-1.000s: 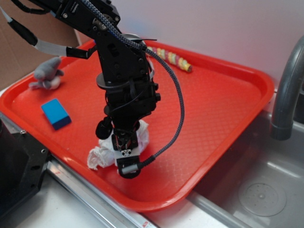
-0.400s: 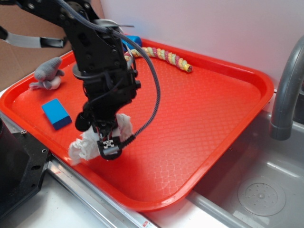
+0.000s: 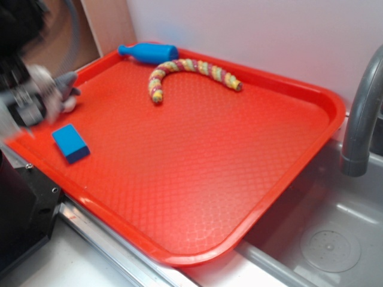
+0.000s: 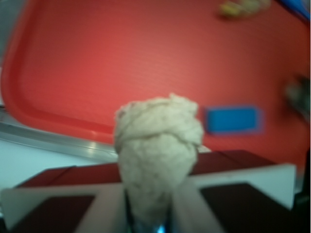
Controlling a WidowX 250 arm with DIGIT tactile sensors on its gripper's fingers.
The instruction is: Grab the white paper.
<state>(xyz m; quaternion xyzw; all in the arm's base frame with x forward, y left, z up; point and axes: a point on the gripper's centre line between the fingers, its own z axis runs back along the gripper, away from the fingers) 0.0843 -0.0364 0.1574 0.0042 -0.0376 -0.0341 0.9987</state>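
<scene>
- Red plastic fills most of both views: a tray (image 3: 269, 143) lies on a steel counter beside a sink (image 3: 335, 239), giving the loose items a bounded, flat place to sit.
- Nearest the wrist camera, the gripper (image 4: 148, 204) has its two fingers (image 4: 109, 208) drawn in narrow around the base of the white paper (image 4: 158, 145), pinching the wad so that its lumpy top bulges out above them.
- That grip looks sound to me; the paper sits centred between the fingers, well above the tray, so the grab seems done.
- From the exterior view the gripper (image 3: 27, 98) is a blur at the far left edge, over the tray's rim, and the paper there cannot be made out clearly.
- Just beside it lies a blue block (image 3: 70, 143), flat on the tray and apart from the arm.
- Close behind the blur sits a small grey plush toy (image 3: 64, 89), partly hidden.
- Further back, a curved multicoloured rope (image 3: 185, 70) rests on the tray, untouched.
- Farthest, a blue bottle-shaped toy (image 3: 149, 52) lies against the back rim.
- At right, a grey faucet (image 3: 362, 113) arches over the sink.
</scene>
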